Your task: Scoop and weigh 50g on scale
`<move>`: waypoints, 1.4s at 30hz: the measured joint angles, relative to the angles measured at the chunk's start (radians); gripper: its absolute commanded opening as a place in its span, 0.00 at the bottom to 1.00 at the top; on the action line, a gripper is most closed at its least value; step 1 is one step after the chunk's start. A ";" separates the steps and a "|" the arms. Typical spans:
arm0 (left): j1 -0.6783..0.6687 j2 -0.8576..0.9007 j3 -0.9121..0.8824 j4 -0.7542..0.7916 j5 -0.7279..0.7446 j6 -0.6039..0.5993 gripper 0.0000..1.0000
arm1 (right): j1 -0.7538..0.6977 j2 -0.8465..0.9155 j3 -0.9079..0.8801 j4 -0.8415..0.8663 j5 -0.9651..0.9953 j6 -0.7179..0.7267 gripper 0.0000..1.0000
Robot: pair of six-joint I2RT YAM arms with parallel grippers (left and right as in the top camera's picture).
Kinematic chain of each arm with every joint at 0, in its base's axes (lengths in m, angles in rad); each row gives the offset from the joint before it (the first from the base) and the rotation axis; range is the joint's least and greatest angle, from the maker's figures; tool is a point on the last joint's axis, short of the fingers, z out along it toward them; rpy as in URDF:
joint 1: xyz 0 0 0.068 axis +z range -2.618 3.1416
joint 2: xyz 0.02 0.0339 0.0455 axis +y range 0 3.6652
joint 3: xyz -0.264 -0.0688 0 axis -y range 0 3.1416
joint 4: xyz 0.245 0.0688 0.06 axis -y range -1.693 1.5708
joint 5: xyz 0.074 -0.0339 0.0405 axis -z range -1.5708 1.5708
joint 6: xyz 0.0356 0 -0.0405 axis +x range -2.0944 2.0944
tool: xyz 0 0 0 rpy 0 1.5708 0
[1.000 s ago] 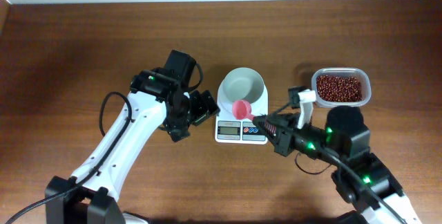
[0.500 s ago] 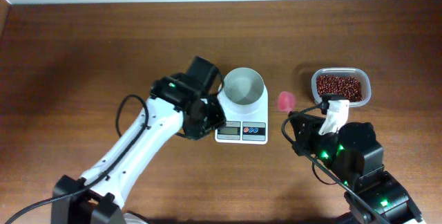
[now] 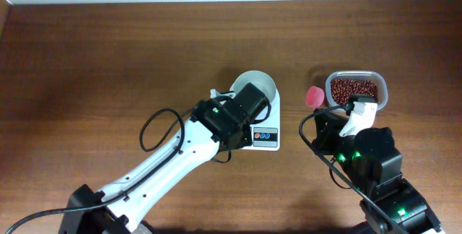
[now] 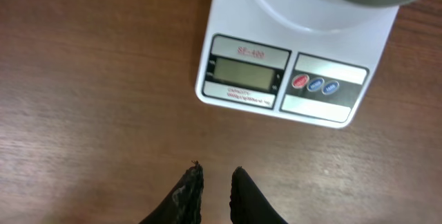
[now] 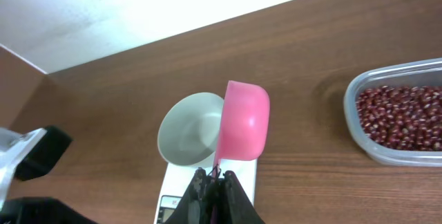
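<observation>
Overhead: scale (image 3: 266, 137) partly under left arm (image 3: 180, 154), beans (image 3: 354, 89) in tub (image 3: 385, 93).
Left jaws: narrow gap, empty.
Right jaws: clamped on spoon (image 5: 243, 122).

the scale (image 3: 264, 139) sits near the middle of the desk (image 3: 86, 61), with the bowl (image 3: 256, 86) on its rear half. to its right, well apart and nearer the back edge, stands the tub (image 3: 383, 89) with the beans (image 3: 354, 89) in it. the spoon (image 3: 315, 96) hangs between bowl and tub, its handle in the right gripper (image 5: 214, 180). the left arm (image 3: 173, 154) reaches over the scale's left part.
</observation>
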 measured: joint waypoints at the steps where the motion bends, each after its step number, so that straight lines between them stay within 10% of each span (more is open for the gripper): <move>1: -0.002 0.000 0.000 0.000 -0.011 -0.001 0.12 | 0.000 0.000 0.000 0.000 0.008 0.000 0.04; 7: -0.003 0.000 0.000 0.003 -0.097 0.028 0.00 | 0.000 0.000 0.000 0.033 0.052 -0.003 0.04; 42: -0.110 0.340 0.000 0.265 -0.123 0.284 0.00 | 0.000 0.017 0.000 0.242 0.418 -0.040 0.04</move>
